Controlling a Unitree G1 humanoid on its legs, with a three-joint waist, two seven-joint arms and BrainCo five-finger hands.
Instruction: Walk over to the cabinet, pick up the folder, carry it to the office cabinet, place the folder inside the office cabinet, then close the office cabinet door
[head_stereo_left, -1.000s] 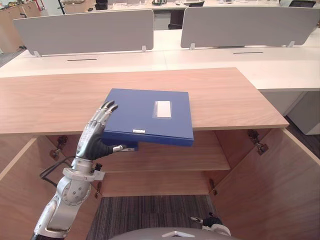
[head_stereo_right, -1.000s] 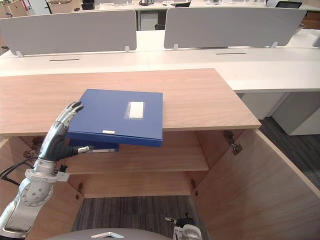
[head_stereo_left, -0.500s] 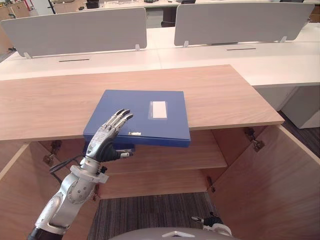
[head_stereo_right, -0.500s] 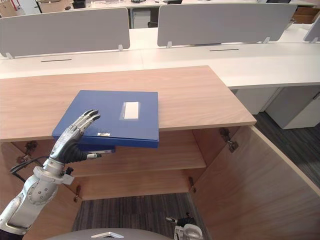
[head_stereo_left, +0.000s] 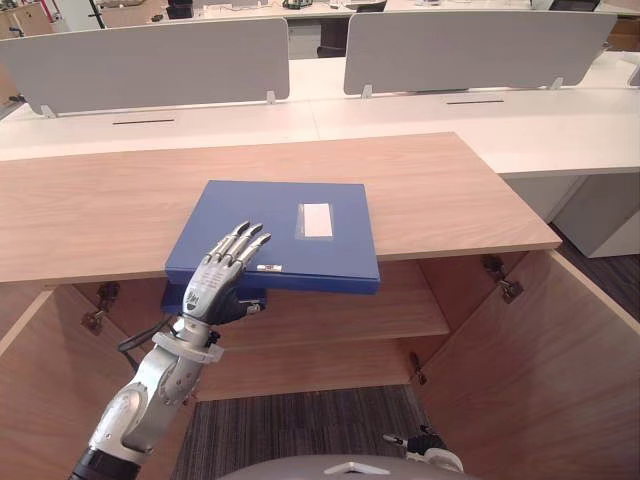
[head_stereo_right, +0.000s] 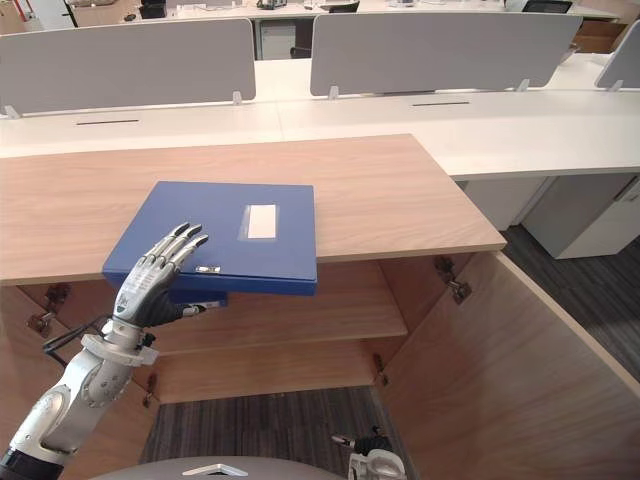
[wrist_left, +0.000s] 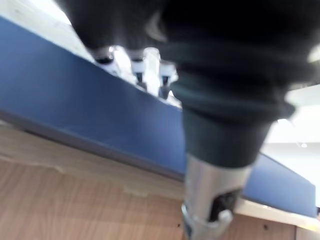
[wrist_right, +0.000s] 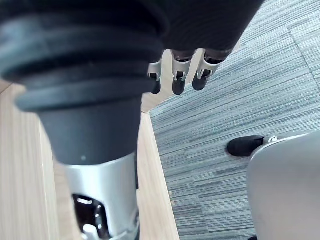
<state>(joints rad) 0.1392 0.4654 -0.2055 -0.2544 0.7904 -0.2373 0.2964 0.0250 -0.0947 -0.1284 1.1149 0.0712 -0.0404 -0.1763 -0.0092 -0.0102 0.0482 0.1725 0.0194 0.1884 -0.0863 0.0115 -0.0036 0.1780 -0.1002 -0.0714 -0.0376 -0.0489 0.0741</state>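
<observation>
Blue folder (head_stereo_left: 285, 230) looked stiff and slick; its overhanging edge invited a pinch. Left hand (head_stereo_left: 220, 283) lay straight-fingered on top, thumb beneath.

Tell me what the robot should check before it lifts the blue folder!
1. Folder within reach: ok. The folder lies flat on the cabinet top, its near edge sticking out past the front.
2. Left hand on the folder: ok. The left hand has straight fingers lying on the near left corner.
3. Thumb pressing from below: cannot tell. It points under the folder's edge, but contact is unclear.
4. Cabinet open: ok. The door is swung wide and the shelf shows.
5. Right hand ready to help: not ok. The right hand hangs low over the carpet.
</observation>
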